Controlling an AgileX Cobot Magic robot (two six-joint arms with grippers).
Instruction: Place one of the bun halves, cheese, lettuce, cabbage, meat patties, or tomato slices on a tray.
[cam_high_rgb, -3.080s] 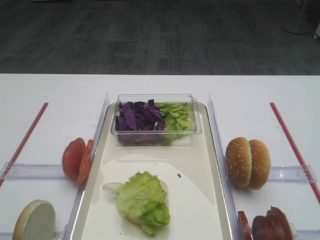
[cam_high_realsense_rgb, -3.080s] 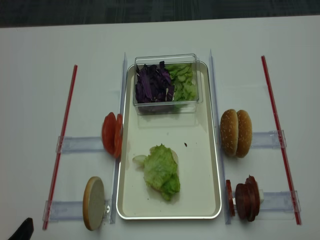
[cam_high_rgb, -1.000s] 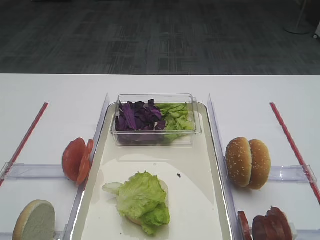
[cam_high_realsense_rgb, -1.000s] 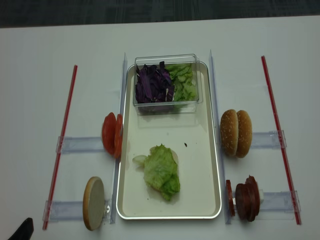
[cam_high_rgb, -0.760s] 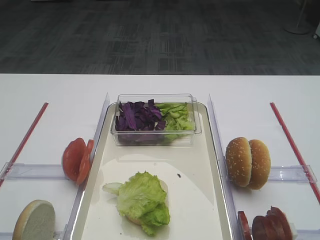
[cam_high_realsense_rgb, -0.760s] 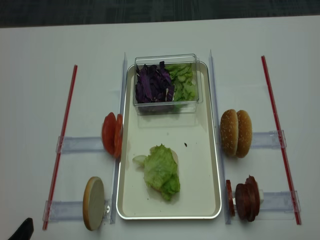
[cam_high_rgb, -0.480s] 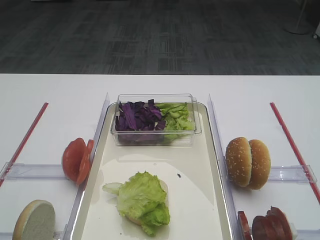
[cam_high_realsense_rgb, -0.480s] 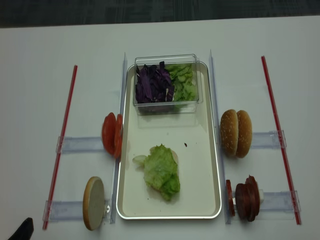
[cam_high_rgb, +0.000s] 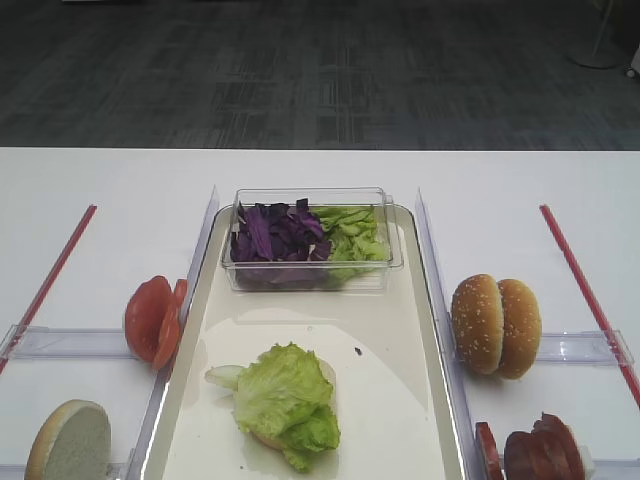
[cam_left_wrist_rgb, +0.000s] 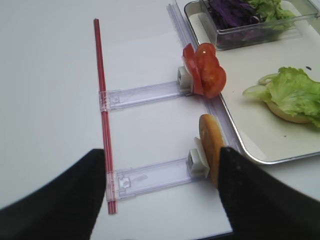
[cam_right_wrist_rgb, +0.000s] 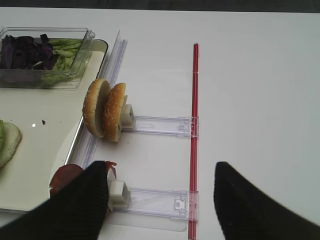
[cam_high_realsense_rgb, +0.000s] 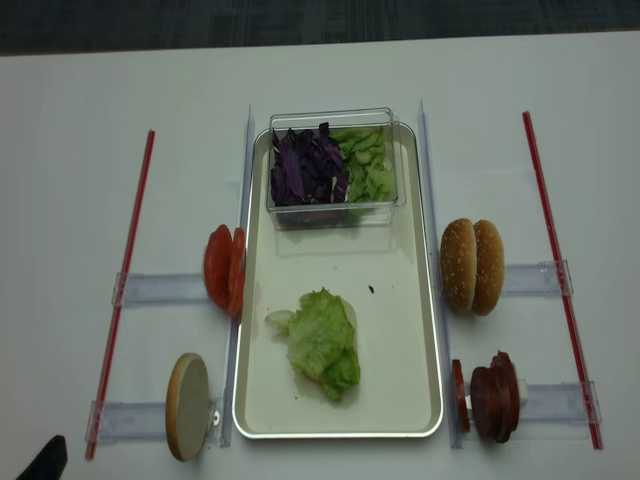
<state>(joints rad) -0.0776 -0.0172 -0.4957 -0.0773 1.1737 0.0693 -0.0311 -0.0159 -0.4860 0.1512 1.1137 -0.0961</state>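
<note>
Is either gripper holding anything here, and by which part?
Nothing is held: the right gripper and left gripper both stand open and empty above the table.

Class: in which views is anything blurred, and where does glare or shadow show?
Both wrist views: the dark fingers at the bottom edge are soft and out of focus. First exterior high view: the tray carries a bright sheen. Realsense view: flat, even light, only a faint shadow beside the lettuce.

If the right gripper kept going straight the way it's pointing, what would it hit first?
Probably bare table: the open right gripper aims between the clear holder rails, just right of the sesame bun halves. Depth is hard to judge.
</note>
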